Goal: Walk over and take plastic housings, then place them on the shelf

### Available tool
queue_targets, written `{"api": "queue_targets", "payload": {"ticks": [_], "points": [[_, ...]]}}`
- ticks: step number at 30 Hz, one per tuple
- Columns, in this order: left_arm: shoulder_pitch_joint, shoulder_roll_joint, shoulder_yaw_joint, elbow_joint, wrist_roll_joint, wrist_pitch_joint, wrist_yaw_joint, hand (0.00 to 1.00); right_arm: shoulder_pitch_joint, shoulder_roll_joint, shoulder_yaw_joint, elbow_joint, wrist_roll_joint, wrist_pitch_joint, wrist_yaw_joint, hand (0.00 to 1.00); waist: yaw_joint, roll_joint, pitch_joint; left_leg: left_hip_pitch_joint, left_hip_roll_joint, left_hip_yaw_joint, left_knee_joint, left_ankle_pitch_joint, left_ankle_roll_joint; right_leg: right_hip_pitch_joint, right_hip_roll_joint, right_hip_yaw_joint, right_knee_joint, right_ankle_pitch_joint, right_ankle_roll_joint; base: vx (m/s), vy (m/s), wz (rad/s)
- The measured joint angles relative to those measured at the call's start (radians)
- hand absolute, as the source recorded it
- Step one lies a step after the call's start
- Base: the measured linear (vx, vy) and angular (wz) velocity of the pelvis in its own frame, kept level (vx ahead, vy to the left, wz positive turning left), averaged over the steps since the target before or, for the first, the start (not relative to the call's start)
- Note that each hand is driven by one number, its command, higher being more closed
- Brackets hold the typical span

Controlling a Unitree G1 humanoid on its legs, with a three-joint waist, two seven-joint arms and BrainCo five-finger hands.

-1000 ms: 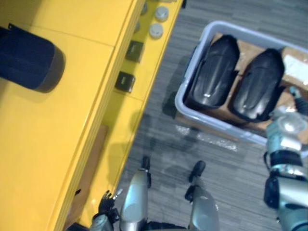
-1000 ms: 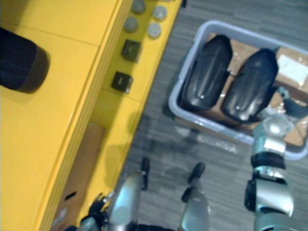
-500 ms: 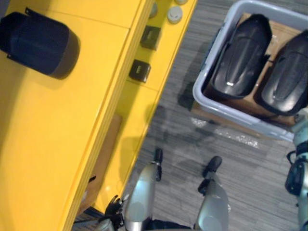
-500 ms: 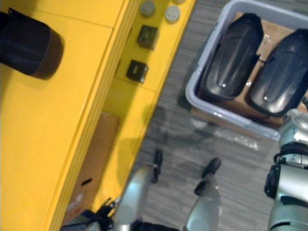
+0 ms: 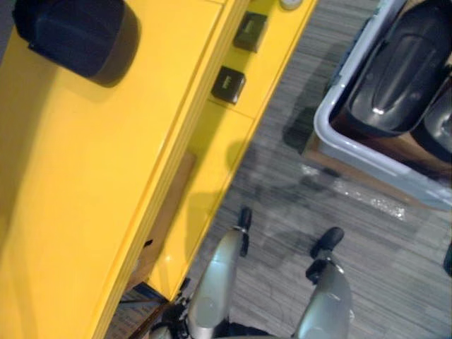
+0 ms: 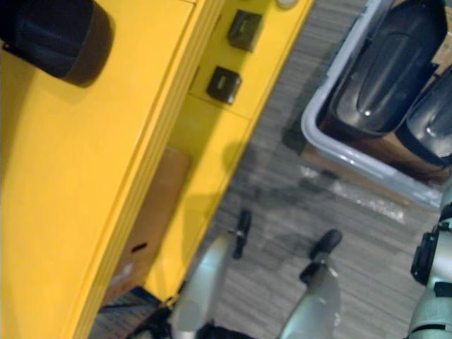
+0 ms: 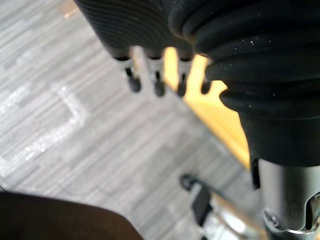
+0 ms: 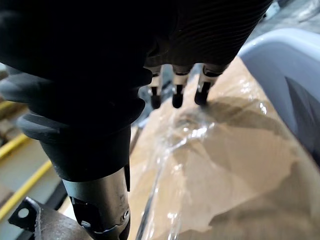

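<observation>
Camera shifting as robot is walking, things themselves staying put | plastic housings [image 5: 402, 67] lying in grey bin [image 5: 367, 159], far right | left hand [image 7: 159, 75] and right hand [image 8: 176, 92] hanging released, carrying nothing | yellow shelf [image 5: 85, 176] at left | judgement: pickup still pending.

Two black, glossy housings lay side by side in a pale grey bin [image 5: 323, 123] on a cardboard box, well apart from the yellow shelf [image 5: 85, 176]. Both were long, rounded shells with their domed backs up. The nearer housing [image 6: 385, 70] to the shelf caught small highlights; the farther housing [image 6: 434, 120] was partly cut off. A third housing [image 5: 78, 32], dark and rounded, rested on the shelf's top surface.
</observation>
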Motion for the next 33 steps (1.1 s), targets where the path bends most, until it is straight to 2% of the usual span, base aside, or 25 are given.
{"api": "queue_targets", "payload": {"ticks": [5, 9, 13, 17, 20, 21, 26, 29, 33], "points": [[0.0, -0.005, 0.001, 0.0, -0.021, -0.013, -0.006, 0.0, -0.001, 0.0, 0.006, -0.067, -0.029, -0.009, -0.061, 0.0, -0.001, 0.01, -0.007, -0.011, 0.009, 0.002, 0.016, -0.004, 0.005, 0.002, 0.007, -0.001, -0.018, 0.008, 0.004, 0.0, 0.015, -0.02], [0.0, -0.004, 0.002, -0.003, -0.035, -0.033, -0.028, 0.0, -0.01, 0.0, 0.005, -0.121, -0.048, -0.047, -0.113, 0.0, -0.003, 0.009, -0.007, -0.011, 0.013, 0.007, 0.023, -0.005, 0.005, 0.008, 0.013, 0.0, -0.033, 0.025, 0.011, 0.01, 0.017, -0.03], [0.0, 0.0, 0.002, -0.01, -0.039, -0.03, -0.045, 0.0, -0.026, 0.002, 0.004, -0.228, -0.093, -0.092, -0.155, 0.0, -0.006, 0.006, -0.005, 0.014, 0.023, 0.012, 0.019, -0.009, 0.004, 0.035, 0.026, 0.005, -0.054, 0.034, 0.007, -0.01, 0.02, -0.07], [0.0, 0.004, 0.002, -0.013, -0.04, -0.024, -0.06, 0.0, -0.026, 0.012, 0.006, -0.29, -0.146, -0.115, -0.169, 0.0, -0.007, 0.0, 0.0, 0.042, 0.033, 0.032, 0.006, -0.012, 0.005, 0.059, 0.034, 0.011, -0.075, 0.033, 0.001, -0.03, 0.013, -0.1], [0.0, 0.008, 0.004, -0.013, -0.04, -0.005, -0.07, 0.0, -0.026, 0.026, 0.007, -0.336, -0.147, -0.122, -0.186, 0.0, -0.016, -0.008, 0.006, 0.047, 0.038, 0.034, -0.003, -0.01, 0.003, 0.059, 0.039, 0.012, -0.083, 0.036, 0.0, -0.03, 0.015, -0.08], [0.0, 0.013, 0.005, -0.013, -0.041, 0.001, -0.07, 0.0, -0.026, 0.043, 0.007, -0.342, -0.148, -0.122, -0.186, 0.0, -0.02, -0.018, 0.013, 0.059, 0.038, 0.035, -0.013, -0.008, 0.0, 0.062, 0.039, 0.018, -0.083, 0.036, 0.0, -0.01, 0.003, -0.07], [0.0, 0.016, 0.005, -0.011, -0.04, 0.01, -0.072, 0.0, -0.025, 0.075, 0.026, -0.345, -0.146, -0.12, -0.18, 0.0, -0.029, -0.021, 0.014, 0.075, 0.041, 0.034, -0.026, -0.006, -0.003, 0.075, 0.041, 0.015, -0.084, 0.04, 0.005, 0.0, 0.001, -0.01], [0.0, 0.016, 0.005, -0.011, -0.041, 0.01, -0.072, 0.0, -0.025, 0.091, 0.038, -0.343, -0.142, -0.105, -0.146, 0.0, -0.026, -0.022, 0.015, 0.075, 0.041, 0.031, -0.032, -0.005, -0.004, 0.075, 0.041, 0.011, -0.085, 0.04, 0.005, 0.01, 0.026, 0.03], [0.0, 0.014, 0.0, -0.01, -0.041, 0.005, -0.072, 0.0, -0.027, 0.094, 0.073, -0.275, -0.083, -0.045, -0.112, 0.0, -0.005, -0.022, 0.015, 0.076, 0.035, 0.029, -0.044, 0.0, -0.004, 0.075, 0.036, 0.006, -0.085, 0.04, 0.005, 0.0, 0.029, 0.05]]}}
